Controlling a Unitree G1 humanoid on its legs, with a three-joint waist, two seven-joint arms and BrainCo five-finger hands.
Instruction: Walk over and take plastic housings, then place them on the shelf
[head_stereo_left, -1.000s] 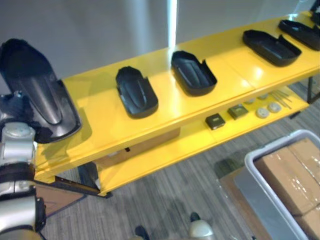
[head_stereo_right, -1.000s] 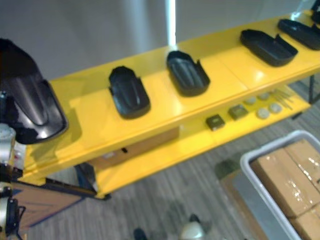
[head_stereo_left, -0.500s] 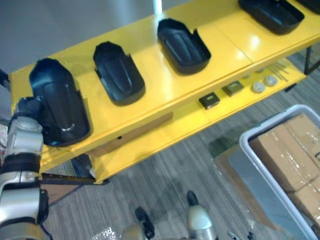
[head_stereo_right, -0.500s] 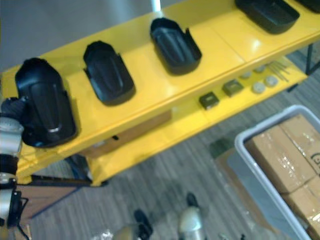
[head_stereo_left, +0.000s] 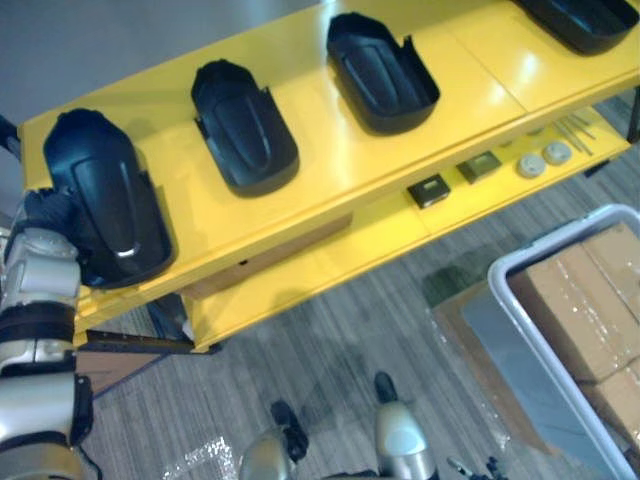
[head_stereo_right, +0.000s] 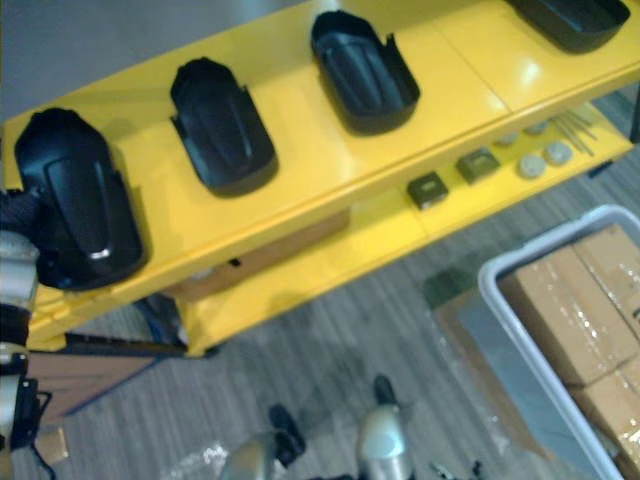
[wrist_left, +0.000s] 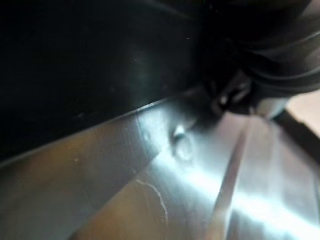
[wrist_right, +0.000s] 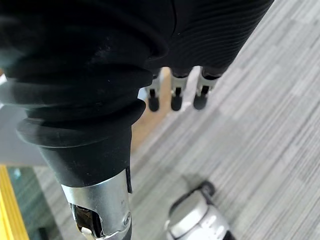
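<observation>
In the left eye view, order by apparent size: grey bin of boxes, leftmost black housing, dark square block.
1. Grey plastic bin of cardboard boxes, though nearer and cut off.
2. Leftmost black plastic housing.
3. Dark square block.

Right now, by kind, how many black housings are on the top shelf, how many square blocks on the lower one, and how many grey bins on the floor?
Black plastic housings: 4
Small square blocks: 2
Grey bin: 1
Total: 7
</observation>
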